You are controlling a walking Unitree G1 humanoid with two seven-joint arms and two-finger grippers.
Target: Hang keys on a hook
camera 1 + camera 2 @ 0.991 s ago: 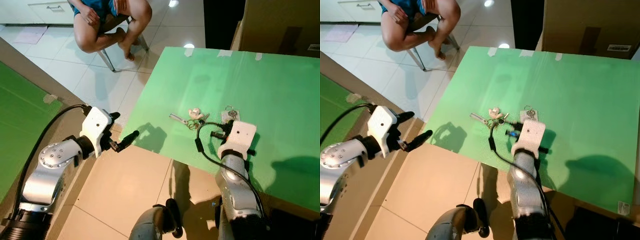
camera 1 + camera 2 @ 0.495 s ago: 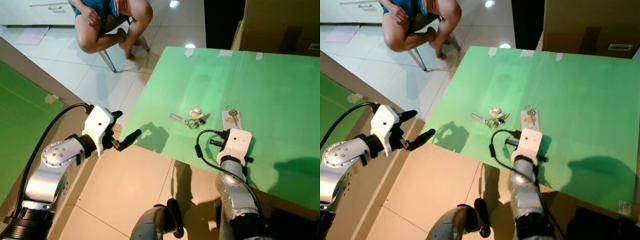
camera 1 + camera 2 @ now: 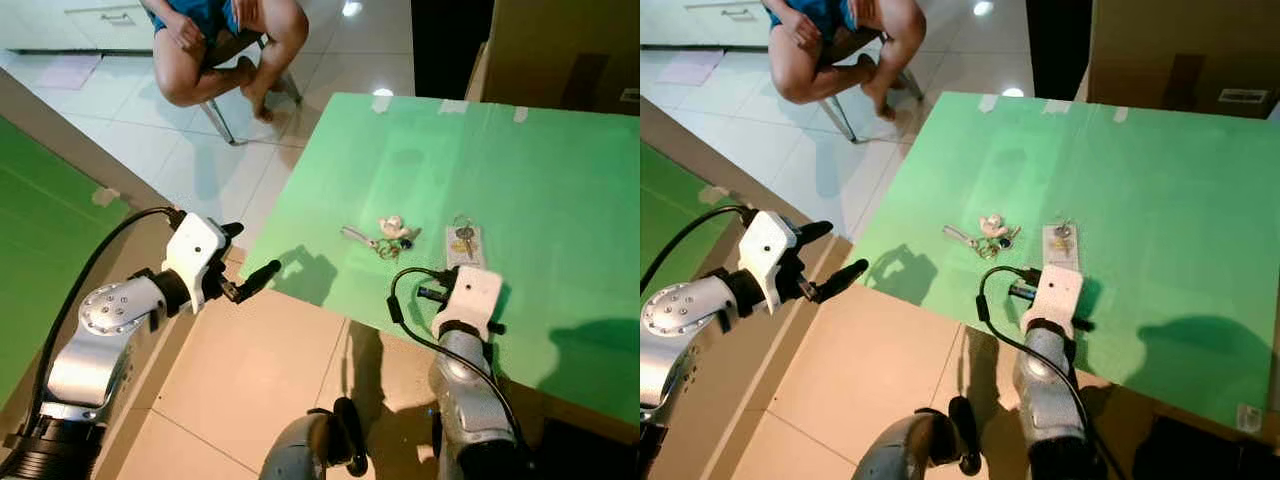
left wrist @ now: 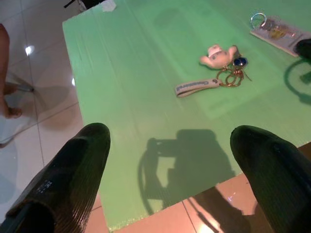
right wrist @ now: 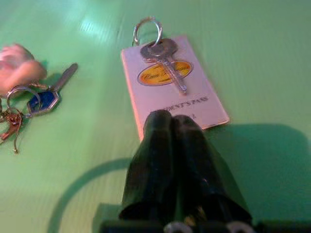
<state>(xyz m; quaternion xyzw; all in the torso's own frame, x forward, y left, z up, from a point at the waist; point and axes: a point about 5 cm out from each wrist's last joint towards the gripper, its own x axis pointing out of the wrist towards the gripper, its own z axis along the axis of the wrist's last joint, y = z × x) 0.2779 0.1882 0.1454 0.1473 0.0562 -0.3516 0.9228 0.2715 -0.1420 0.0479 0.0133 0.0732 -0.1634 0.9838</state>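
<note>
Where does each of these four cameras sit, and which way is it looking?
Left eye view, right eye view: on the head, looking down at the green table, both arms and a seated person.
Left wrist view: on the left arm, looking between its spread fingers at the key bunch.
Right wrist view: on the right arm, looking along closed fingers at the key on a card.
All show both sets of keys.

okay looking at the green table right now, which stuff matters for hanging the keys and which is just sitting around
For the job:
- key on a ring, lying on a white pass card
- keychain bunch with strap and small figure
- right gripper, shut, at the card's near edge

Just around:
- left gripper, open, off the green table edge
- seated person
- cardboard box
</note>
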